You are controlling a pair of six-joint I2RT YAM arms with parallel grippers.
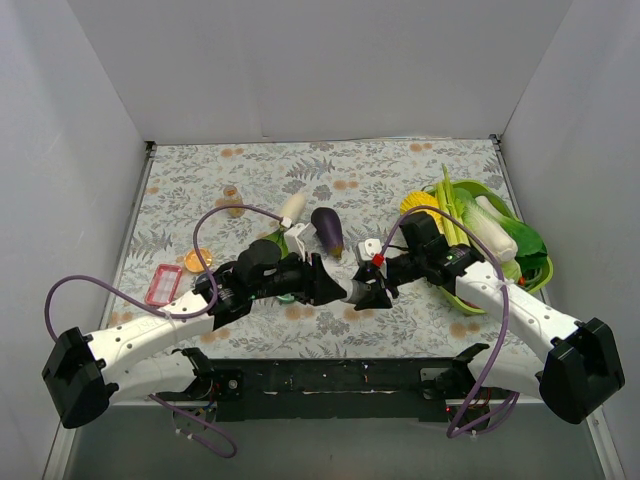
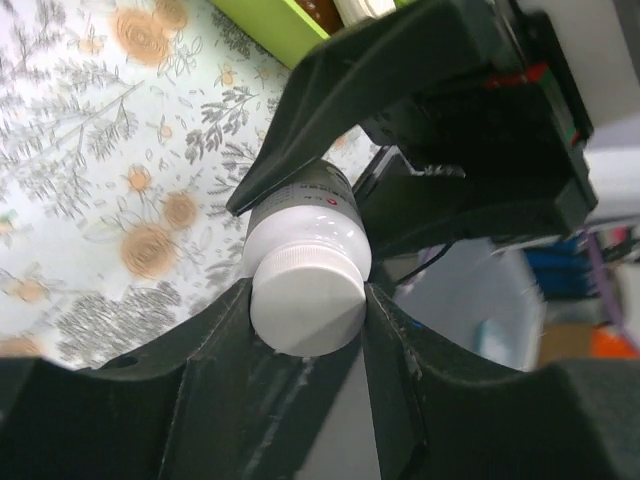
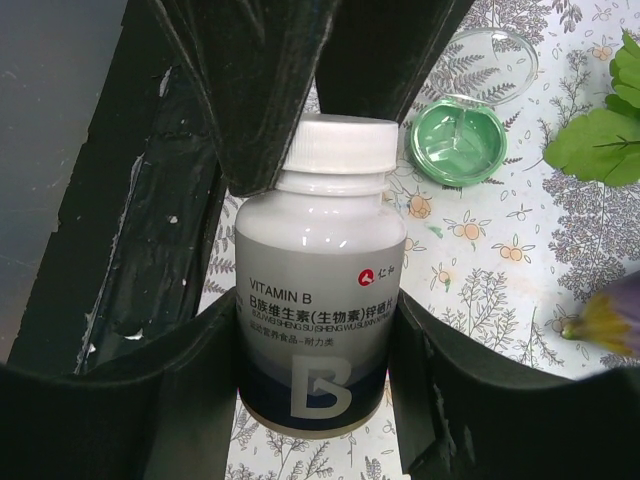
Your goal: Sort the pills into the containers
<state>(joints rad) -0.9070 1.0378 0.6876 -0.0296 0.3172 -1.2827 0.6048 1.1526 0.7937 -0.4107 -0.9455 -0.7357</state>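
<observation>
Pills were unsorted, we judged: right jaws clamped the vitamin bottle (image 3: 318, 320), left jaws gripped its cap (image 3: 340, 145), green dish (image 3: 458, 138) empty.

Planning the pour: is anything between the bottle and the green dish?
Yes: the white cap is still on the bottle, clamped by the left gripper, so nothing can pour into the green dish.

Plain pale-grey panels boxed the table in on three sides: a back wall (image 1: 320, 70), a left wall (image 1: 60, 180) and a right wall (image 1: 590, 150). A tablecloth (image 1: 200, 180) printed with grey leaves and small orange flowers covered the top. The light was even, and shadows were soft.
</observation>
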